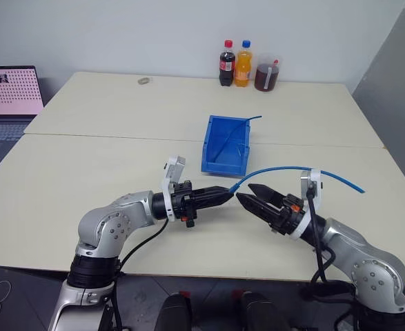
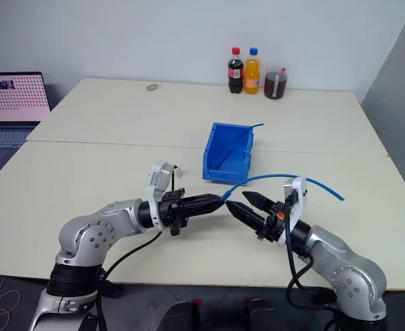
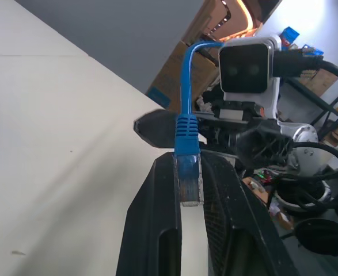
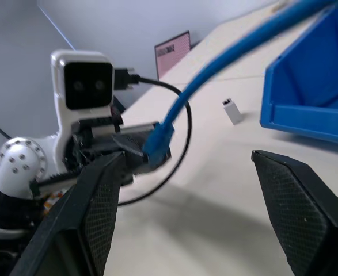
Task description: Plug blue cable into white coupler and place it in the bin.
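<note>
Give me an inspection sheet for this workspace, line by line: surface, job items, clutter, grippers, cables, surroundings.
Surface: pale table, two tops butted together.
Job's things: blue cable lifted off the table, plug end in the left gripper; white coupler lying on the table, unplugged; bin holds another thin blue cable.
Clutter: two bottles, jar of dark liquid, small grey object at the far edge.
Grippers: left shut on the plug; right gripper open, facing it.
Cables: black wrist leads.
Surroundings: laptop, wall.

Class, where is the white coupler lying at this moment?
The white coupler lies loose on the table, beside the blue bin on its left and just beyond the left gripper, untouched.
</note>
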`<act>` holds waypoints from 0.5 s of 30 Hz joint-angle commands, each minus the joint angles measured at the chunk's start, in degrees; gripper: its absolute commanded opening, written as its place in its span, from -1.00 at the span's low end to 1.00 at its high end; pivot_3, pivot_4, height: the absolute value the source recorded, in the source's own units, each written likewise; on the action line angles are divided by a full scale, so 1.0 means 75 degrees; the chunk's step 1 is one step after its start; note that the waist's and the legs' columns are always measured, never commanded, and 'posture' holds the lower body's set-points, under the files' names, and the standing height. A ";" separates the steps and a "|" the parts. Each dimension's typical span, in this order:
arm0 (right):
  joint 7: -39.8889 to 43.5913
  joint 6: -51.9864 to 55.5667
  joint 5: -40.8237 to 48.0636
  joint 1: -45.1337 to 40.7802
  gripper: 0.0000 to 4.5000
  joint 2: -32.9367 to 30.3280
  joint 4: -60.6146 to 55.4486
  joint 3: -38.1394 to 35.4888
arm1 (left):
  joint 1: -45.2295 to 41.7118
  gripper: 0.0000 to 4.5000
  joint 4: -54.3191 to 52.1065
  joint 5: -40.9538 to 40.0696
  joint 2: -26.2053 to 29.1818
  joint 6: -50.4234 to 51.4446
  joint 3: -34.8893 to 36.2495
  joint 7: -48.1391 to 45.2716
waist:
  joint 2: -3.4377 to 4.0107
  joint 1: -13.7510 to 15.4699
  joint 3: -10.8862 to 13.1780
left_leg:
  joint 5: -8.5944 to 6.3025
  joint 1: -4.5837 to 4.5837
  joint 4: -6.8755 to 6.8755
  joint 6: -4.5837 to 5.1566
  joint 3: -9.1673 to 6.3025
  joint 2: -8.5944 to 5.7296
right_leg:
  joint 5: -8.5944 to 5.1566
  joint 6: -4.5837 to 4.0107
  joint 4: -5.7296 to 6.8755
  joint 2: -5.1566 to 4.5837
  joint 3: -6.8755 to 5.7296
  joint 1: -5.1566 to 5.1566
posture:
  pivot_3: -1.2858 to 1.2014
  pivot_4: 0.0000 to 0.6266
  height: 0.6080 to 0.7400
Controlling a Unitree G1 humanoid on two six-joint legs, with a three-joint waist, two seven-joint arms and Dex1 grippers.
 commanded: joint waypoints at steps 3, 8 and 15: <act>-0.0047 -0.0167 0.0429 -0.0375 0.65 0.0138 0.0189 0.0104 | -0.0128 -0.90 -0.0271 -0.0443 0.0055 0.0153 0.0264 0.0138 | 0.0000 0.0003 0.0000 | 0.0000 -0.0002 0.0000 0.0000 0.0002 -0.0001 | 0.0000 0.0000 -0.0001 0.0000 0.0002 -0.0002 | 0.03 -0.52 1.00; 0.0065 -0.0122 0.0542 -0.0546 0.49 0.0081 0.0316 0.0336 | -0.0130 -0.90 -0.0251 -0.0499 0.0108 0.0183 0.0308 0.0162 | 0.0000 0.0003 0.0000 | 0.0000 -0.0002 -0.0002 0.0000 0.0001 0.0000 | -0.0001 -0.0003 -0.0001 0.0000 0.0000 -0.0003 | 0.03 -0.52 1.00; 0.0197 -0.0095 0.0663 -0.0780 -0.29 0.0000 0.0449 0.0547 | -0.0057 -0.90 -0.0290 -0.0532 0.0158 0.0215 0.0306 0.0099 | 0.0000 0.0004 0.0000 | 0.0000 -0.0004 -0.0002 0.0000 0.0000 0.0000 | -0.0001 -0.0003 -0.0003 0.0000 -0.0001 -0.0003 | 0.03 -0.52 1.00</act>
